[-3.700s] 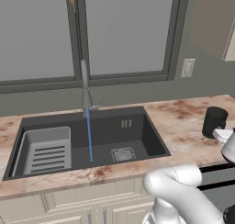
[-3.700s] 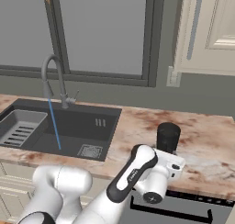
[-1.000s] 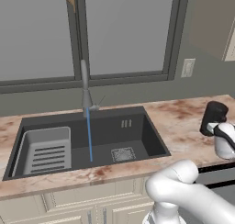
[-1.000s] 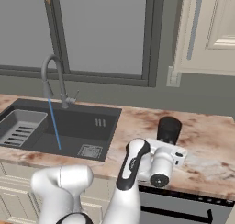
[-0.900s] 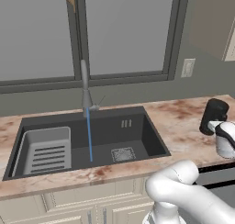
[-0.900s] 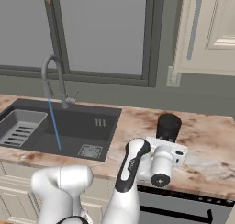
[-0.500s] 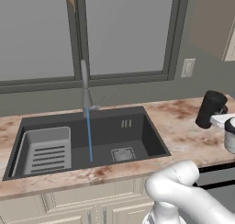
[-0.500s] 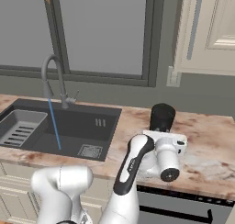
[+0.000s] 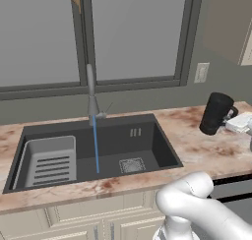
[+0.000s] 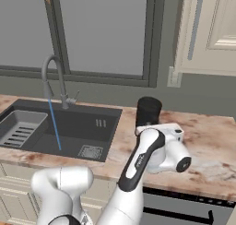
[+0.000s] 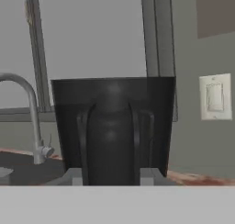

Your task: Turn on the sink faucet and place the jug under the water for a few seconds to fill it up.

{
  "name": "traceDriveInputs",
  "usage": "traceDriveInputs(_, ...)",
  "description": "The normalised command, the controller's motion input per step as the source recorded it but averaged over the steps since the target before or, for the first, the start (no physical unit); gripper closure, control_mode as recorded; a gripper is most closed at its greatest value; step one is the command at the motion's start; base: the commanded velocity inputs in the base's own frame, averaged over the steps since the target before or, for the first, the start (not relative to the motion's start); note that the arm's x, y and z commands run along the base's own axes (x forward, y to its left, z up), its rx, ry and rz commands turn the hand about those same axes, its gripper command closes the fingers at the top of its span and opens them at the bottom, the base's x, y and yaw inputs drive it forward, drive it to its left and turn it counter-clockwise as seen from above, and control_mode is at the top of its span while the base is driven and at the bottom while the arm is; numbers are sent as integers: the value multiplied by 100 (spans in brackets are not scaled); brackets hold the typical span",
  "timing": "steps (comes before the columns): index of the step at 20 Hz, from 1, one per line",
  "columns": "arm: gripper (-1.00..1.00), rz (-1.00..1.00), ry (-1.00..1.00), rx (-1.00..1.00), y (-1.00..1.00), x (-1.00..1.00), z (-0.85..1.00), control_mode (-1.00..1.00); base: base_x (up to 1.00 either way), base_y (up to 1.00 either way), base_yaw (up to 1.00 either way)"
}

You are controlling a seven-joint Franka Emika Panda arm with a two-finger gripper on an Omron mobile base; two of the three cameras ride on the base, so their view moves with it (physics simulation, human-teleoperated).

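In the left base view, the sink faucet (image 9: 91, 94) is standing a little left of centre, and the water (image 9: 95, 144) is running from it as a thin blue line down into the sink (image 9: 147, 145), landing left of the drain grate (image 9: 132, 165). A lighter slotted rack (image 9: 50, 160) is sitting in the basin's left part. At the right edge the jug (image 9: 215, 113) is hanging tilted above the speckled counter (image 9: 197, 145), clear of its surface, with the gripper (image 9: 235, 122) reaching in from the frame's right side.

In the right base view, the jug (image 10: 149, 111) is showing just right of centre, above the white wrist, well apart from the stream (image 10: 55, 125) at the left. The faucet (image 10: 54, 81) is arching in the upper left, above the basin (image 10: 97, 127).

In the hand view, the jug (image 11: 113, 129) is taking up the middle of the frame, and the two fingers (image 11: 148, 176) are rising at either side of its handle, clamped on the jug (a firm-looking hold, though the contact itself is partly hidden). The gooseneck (image 11: 27, 108) is curving at the left edge, and a wall switch (image 11: 215, 97) is sitting at the right.

The filling step is not yet done; the jug needs carrying left across the counter to the stream. Judging from here, the tilt could grow during a wide swing and let the jug slip in the grip. A low path could knock it on the sink's rim. Stopping off the thin stream would leave water missing the mouth, and a jug kept tilted would spill as it fills.
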Motion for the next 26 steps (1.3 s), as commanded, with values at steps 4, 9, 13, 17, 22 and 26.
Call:
traceDriveInputs(4,100,38,7,0,64,0,1,-100,0,0,0)
traceDriveInputs(9,100,38,6,0,70,0,0,-100,0,0,0)
traceDriveInputs(13,100,36,2,-3,69,0,0,-100,0,0,0)
traceDriveInputs(17,100,31,1,-8,71,0,0,-100,0,0,0)
traceDriveInputs(22,100,17,5,-11,79,0,-9,-100,0,0,0)
traceDriveInputs(26,100,13,5,-10,82,0,-10,-100,0,0,0)
